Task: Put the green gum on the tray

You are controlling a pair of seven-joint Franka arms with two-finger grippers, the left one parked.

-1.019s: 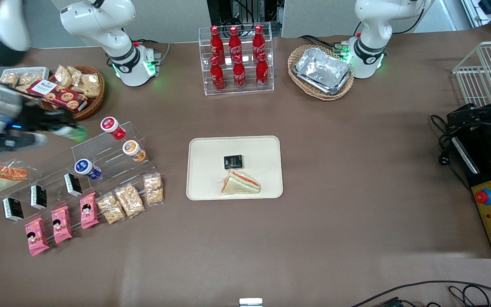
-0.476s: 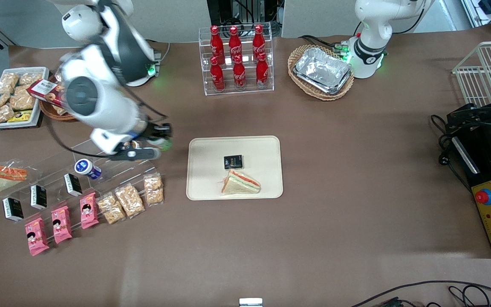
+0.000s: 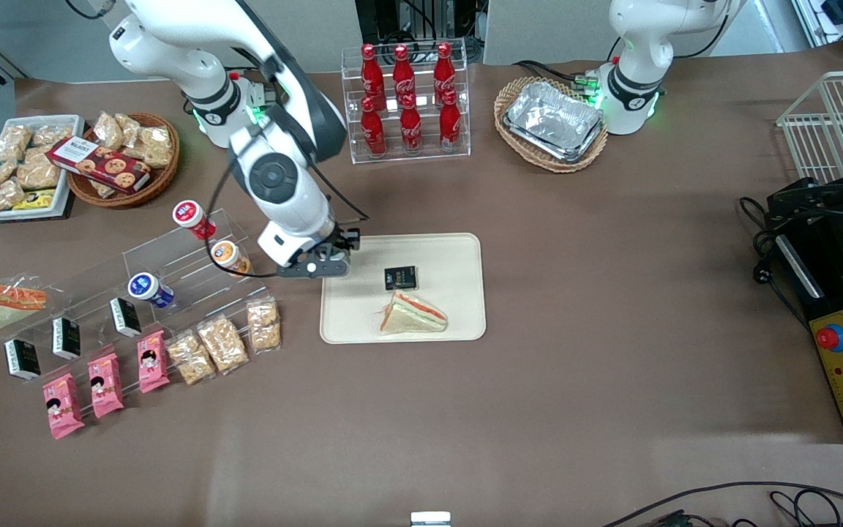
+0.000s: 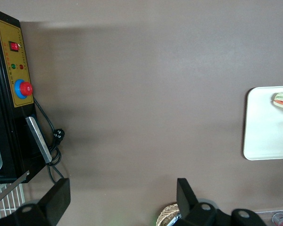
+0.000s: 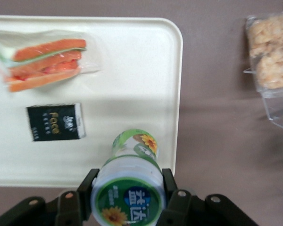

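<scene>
Green gum (image 5: 130,181) sits pinched in the gripper (image 5: 128,194), hovering seemingly above the cream tray's (image 5: 141,75) edge, near the wrapped sandwich (image 5: 42,63).

The brown table (image 3: 575,293) is laid with a cream tray (image 3: 451,249) at its middle. A clear bottle rack (image 3: 407,150) and a wicker basket (image 3: 509,91) are set farther from the front camera. Pink snack packets (image 3: 105,384) are laid toward the working arm's end. The gripper (image 3: 326,260) is held above the tray's edge, clamped on the green gum (image 5: 132,183).

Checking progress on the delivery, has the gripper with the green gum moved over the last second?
Yes. The gripper, shut on the green gum, swept from the working arm's table end to the tray edge.
</scene>
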